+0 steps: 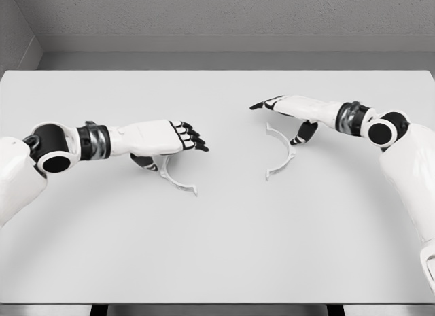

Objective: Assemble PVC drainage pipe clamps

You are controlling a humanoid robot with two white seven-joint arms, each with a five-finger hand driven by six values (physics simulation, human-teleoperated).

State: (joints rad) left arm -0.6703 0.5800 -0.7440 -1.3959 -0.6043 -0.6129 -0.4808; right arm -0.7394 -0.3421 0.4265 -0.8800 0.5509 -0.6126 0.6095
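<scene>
Head view: grasp stage, both clamp halves lay apart mid-table (217, 248), left hand (160, 137) fingers extended over the left half (178, 181), right hand (289, 109) open above the right half (282, 155); next, closing on each.

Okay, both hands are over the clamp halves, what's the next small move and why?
Probably close each hand on its half: the left hand hovers over the left clamp half, the right hand over the right clamp half, both halves apparently flat on the table, apart.
</scene>
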